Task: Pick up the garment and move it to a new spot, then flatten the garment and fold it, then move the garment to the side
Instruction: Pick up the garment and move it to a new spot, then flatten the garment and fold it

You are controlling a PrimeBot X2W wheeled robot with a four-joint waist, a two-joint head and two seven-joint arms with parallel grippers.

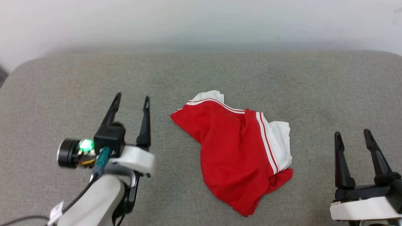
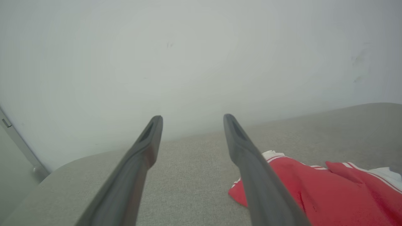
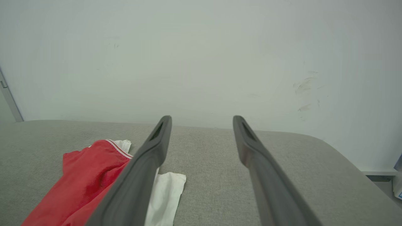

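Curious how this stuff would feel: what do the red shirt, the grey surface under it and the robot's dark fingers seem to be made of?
The shirt looks like thin, soft matte fabric: it lies in loose folds. The grey surface seems a woven, padded cloth cover: fine speckled weave, rounded corners. The fingers look like smooth, matte dark plastic or rubber; I cannot tell which.

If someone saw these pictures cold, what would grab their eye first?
The crumpled red T-shirt with white sleeves, heaped in the middle of the grey cushioned surface. Then the two open grippers flanking it, neither touching it: the left gripper at the head view's lower left, with a green light on its wrist, and the right gripper at lower right.
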